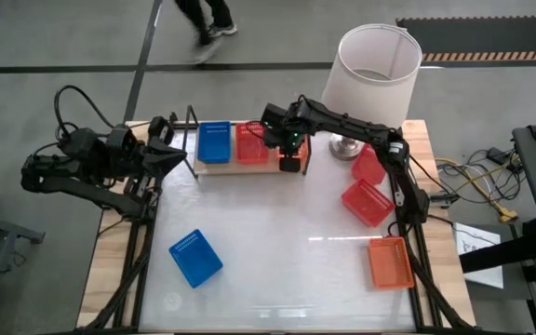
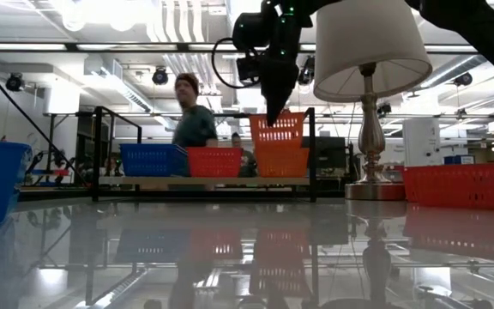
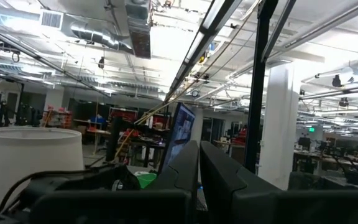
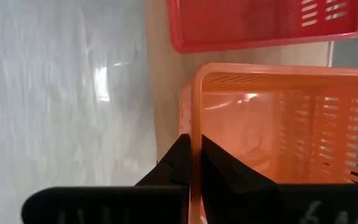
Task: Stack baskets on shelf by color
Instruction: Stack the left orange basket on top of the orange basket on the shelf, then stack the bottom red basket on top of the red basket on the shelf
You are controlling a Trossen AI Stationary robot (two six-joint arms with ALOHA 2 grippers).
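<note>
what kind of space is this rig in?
Likely an open lab or workshop: exposed ducts and strip lights overhead, desks with monitors behind, a person walking past, and striped floor tape beside the white table.

A white table filled the middle of the scene, its glossy top throwing back reflections in the low view. At its far right corner stood a lamp with a broad white shade and a silvery turned base; from table height the shade sat above a slim metal stem. A person in a dark top and a reddish cap stood beyond the far edge, and from above only legs and shoes showed, on the grey floor. Yellow and dark cables trailed over the floor to the right, near some sheets of paper.
</note>
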